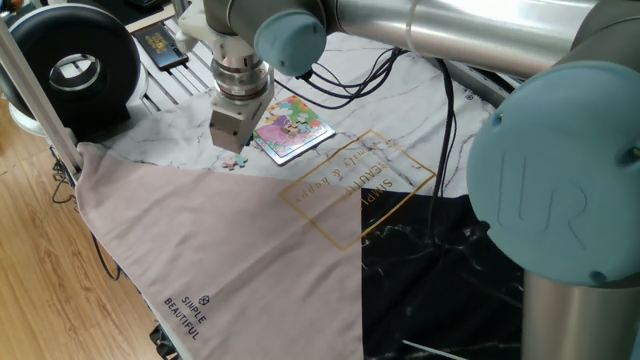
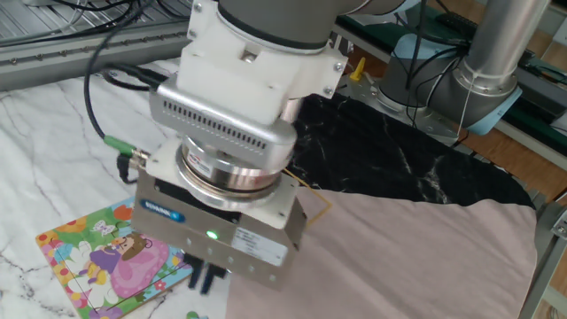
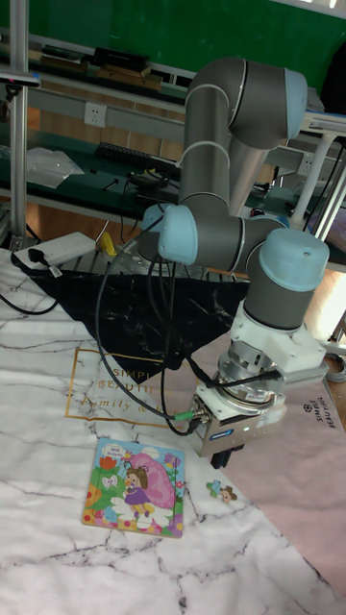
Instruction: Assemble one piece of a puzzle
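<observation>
The puzzle (image 1: 291, 126) is a small board with a pink, green and yellow cartoon picture; it lies flat on the marbled cloth (image 3: 38, 452). The other fixed view shows the puzzle (image 2: 104, 266) at the lower left, and in the tall view the puzzle (image 3: 135, 486) is left of the arm. The piece (image 1: 236, 161), tiny and pale with knobby edges, lies loose on the cloth just off the board's corner. In the tall view the piece (image 3: 224, 493) is clearly apart from the board. My gripper (image 3: 219, 462) hangs just above the piece. Its two dark fingers (image 2: 194, 274) stand slightly apart, holding nothing.
A pinkish cloth (image 1: 200, 250) and a black marbled cloth (image 1: 440, 260) cover the near side. A black round device (image 1: 75, 65) and a dark booklet (image 1: 160, 45) sit at the back left. Cables (image 1: 350, 75) trail behind the puzzle.
</observation>
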### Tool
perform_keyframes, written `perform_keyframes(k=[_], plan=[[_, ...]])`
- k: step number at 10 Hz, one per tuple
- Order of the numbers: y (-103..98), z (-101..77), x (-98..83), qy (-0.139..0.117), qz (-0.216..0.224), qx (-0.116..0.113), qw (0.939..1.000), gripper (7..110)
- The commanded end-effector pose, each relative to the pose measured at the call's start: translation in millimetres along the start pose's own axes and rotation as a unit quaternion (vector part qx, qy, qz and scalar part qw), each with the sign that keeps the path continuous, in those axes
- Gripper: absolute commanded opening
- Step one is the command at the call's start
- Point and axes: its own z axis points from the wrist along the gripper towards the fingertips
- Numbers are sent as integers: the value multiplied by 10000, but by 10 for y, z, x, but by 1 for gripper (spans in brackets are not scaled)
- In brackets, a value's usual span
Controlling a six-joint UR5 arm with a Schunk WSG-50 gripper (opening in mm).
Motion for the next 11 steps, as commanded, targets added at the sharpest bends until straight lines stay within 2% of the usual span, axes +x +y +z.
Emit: perform_keyframes(k=[1, 2, 3, 4, 5, 6, 8, 9, 10, 11], plan=[[49, -9, -16, -27, -244, -89, 9997, 7], [-50, -12, 118, 245, -260, 102, 9993, 7], [-157, -25, 236, 482, -86, 319, 9983, 7], [-200, -28, 238, 484, -11, 408, 9980, 7], [-332, -37, 166, 337, 44, 674, 9971, 7], [-403, -46, 146, 305, -71, 815, 9962, 7], [-384, -46, 188, 392, -101, 775, 9962, 7], [-266, -36, 253, 513, 4, 540, 9972, 7], [67, -29, 308, 628, 236, -112, 9977, 7], [-71, -40, 384, 778, -27, 148, 9969, 7]])
